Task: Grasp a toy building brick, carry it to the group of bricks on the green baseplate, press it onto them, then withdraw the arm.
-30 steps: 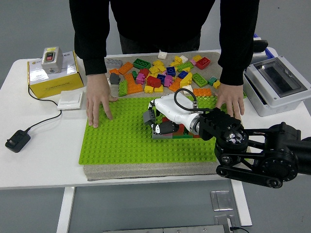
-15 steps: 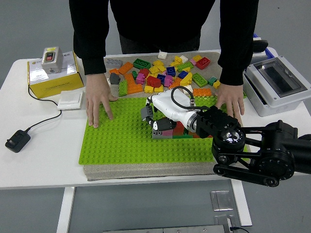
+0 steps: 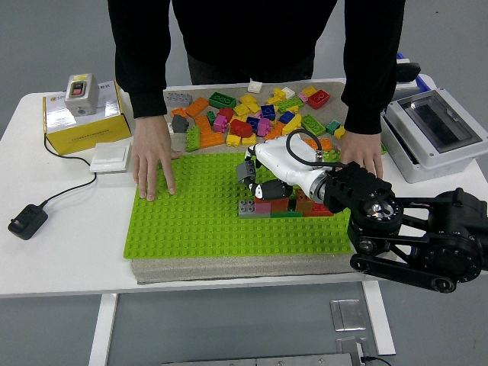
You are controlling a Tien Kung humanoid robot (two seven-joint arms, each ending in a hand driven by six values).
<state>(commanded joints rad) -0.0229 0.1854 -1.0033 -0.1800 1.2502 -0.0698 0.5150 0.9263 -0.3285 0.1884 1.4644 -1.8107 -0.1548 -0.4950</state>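
Observation:
The green baseplate [image 3: 191,221] lies on a mat at the table's middle. On it stands a low group of bricks [image 3: 278,207]: a grey brick [image 3: 245,207] at its left end, then pink, red and brown ones, with a green strip in front. My right hand [image 3: 254,181], white with dark fingers, hovers just above and behind the group's left part. Its fingers are nearly closed and hold a dark grey brick. The group's grey brick stands free of them. No left arm shows.
A person at the far side presses one hand [image 3: 155,164] on the plate's left part and the other hand [image 3: 362,162] on its right edge. Loose bricks [image 3: 252,114] lie behind the plate. A yellow box [image 3: 82,126], a black adapter [image 3: 27,221] and a grey case [image 3: 435,133] flank it.
My right hand still holds the dark grey brick and has moved a little to the right. The group's grey brick stays on the plate, now uncovered. The person's hands have not moved.

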